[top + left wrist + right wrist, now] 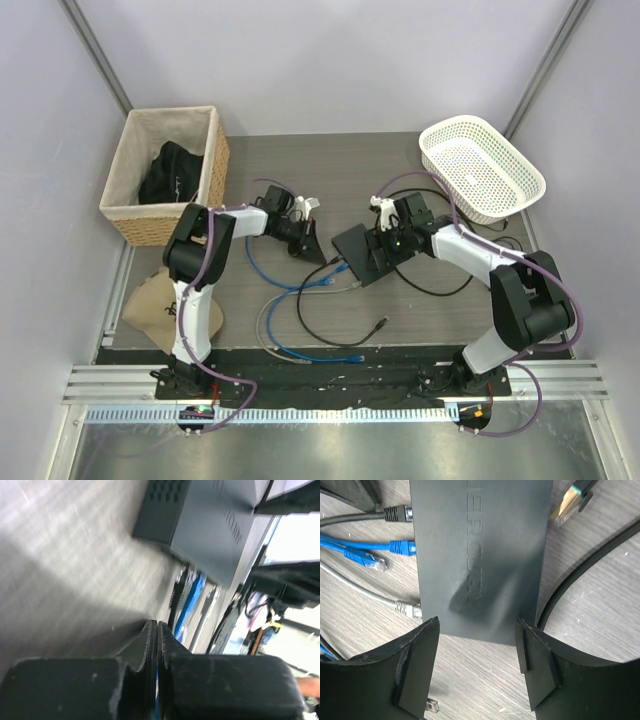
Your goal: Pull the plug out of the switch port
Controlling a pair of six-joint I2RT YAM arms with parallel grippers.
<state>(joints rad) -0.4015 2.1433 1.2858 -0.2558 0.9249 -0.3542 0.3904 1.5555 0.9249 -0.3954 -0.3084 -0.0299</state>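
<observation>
The switch (358, 252) is a flat black box lying mid-table. In the right wrist view, a black plug (397, 514), a blue plug (402, 546) and a grey plug (408, 610) sit in ports along the left edge of the switch (480, 555). My right gripper (476, 626) stands open at the box's near end. My left gripper (157, 626) is shut, left of the switch (205, 525) and short of its plugs. A thin blue sliver shows between its jaws; I cannot tell if a cable is pinched. Seen from above, the left gripper (308, 244) and the right gripper (384, 245) flank the switch.
A loose blue plug (370, 562), a gold-tipped plug (567, 505) and a thick black cord (580, 580) lie around the switch. Blue, grey and black cables (310, 350) loop over the near table. A wicker basket (215, 150) stands back left, a white basket (480, 165) back right, a tan bag (150, 305) left.
</observation>
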